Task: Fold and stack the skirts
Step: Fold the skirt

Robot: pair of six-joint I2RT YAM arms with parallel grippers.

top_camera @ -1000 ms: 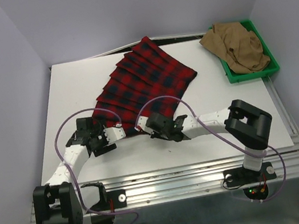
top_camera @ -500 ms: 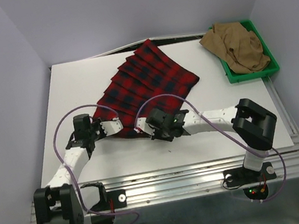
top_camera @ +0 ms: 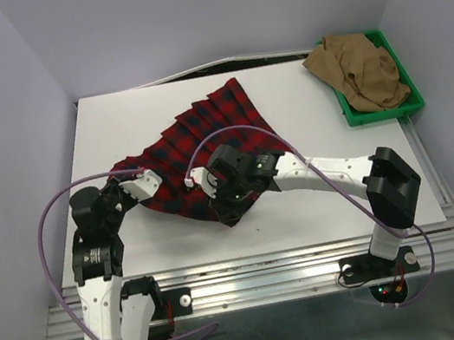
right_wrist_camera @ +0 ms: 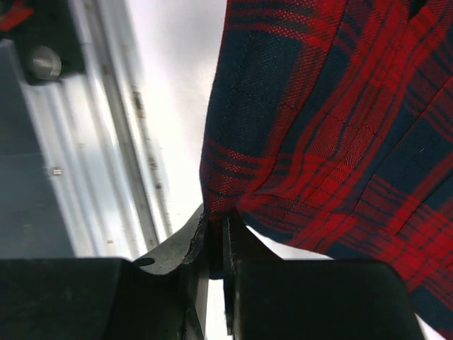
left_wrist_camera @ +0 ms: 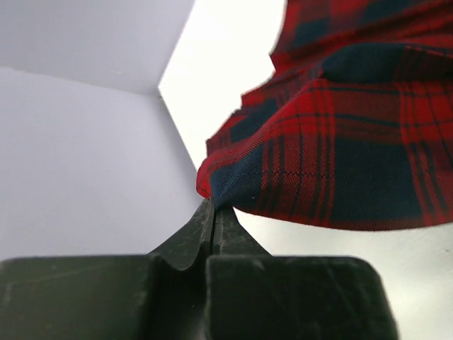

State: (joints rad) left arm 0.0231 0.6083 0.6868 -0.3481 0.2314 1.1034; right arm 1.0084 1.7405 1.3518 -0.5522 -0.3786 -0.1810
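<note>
From above, my left claw (top_camera: 155,181) and right claw (top_camera: 196,178) each grasp the near edge of the red plaid skirt (top_camera: 207,129) spread on the table (top_camera: 320,197); the tan skirt (top_camera: 363,67) lies heaped in the green tray (top_camera: 349,111); left wrist: jaws clenched on a skirt corner, the rest cut off; right wrist: likewise pinching an edge, the fingertips visible.

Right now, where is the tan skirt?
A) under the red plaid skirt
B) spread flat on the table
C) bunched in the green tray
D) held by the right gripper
C: the tan skirt lies crumpled in the green tray.
</note>
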